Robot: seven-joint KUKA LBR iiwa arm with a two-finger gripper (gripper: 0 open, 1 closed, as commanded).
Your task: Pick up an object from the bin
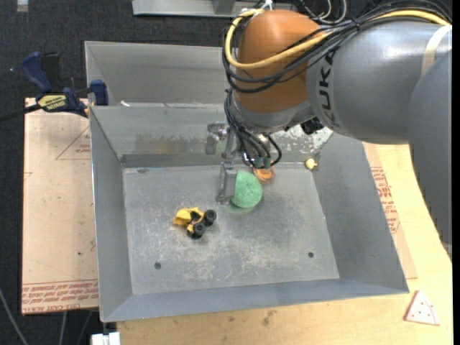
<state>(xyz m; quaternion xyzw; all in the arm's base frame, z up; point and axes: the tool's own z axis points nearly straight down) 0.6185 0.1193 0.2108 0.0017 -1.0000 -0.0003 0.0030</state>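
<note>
Near frame centre, the green lump (248, 192) lies just right of the hand (228, 187), whose state, spread or pressed together, cannot be told.

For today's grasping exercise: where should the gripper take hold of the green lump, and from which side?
Probably across its rounded middle, from straight above: the green lump is a dome sitting on the bin floor, and the yellow toy lies well apart.

Yellow-black toy (194, 222) lies apart from yellow bead (310, 164).
</note>
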